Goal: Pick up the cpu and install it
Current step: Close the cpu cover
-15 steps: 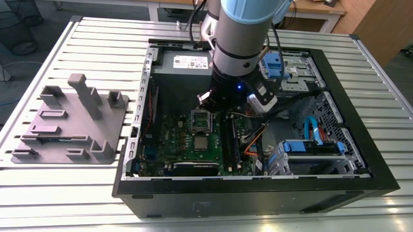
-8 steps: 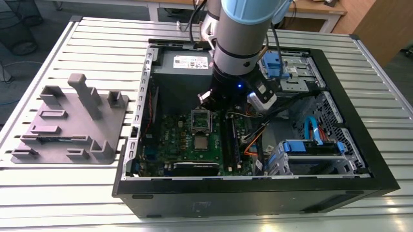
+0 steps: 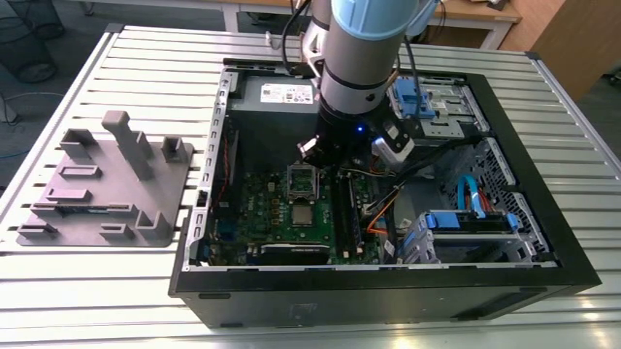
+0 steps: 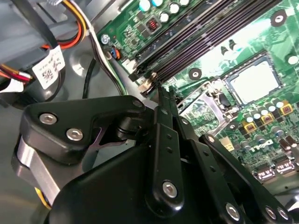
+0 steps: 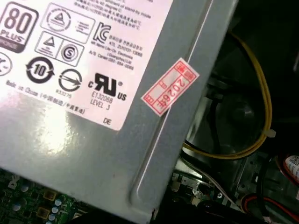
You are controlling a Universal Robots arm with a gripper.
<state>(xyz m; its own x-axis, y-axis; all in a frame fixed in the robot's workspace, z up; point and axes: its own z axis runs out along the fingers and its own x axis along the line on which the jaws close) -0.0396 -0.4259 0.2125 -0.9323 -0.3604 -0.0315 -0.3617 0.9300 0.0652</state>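
- Cpu (image 4: 254, 81) count: one, lying flat on the motherboard (image 4: 219, 53).
- End effector (image 4: 164, 97): one, near it, fingers closed together, gripping nothing.

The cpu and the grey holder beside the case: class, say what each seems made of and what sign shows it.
The cpu: likely a metal lid with a satin finish; it is silvery and glares pale under the light. The grey holder: probably plastic, matt; it is a uniform dull grey with blocky shapes and no shine.
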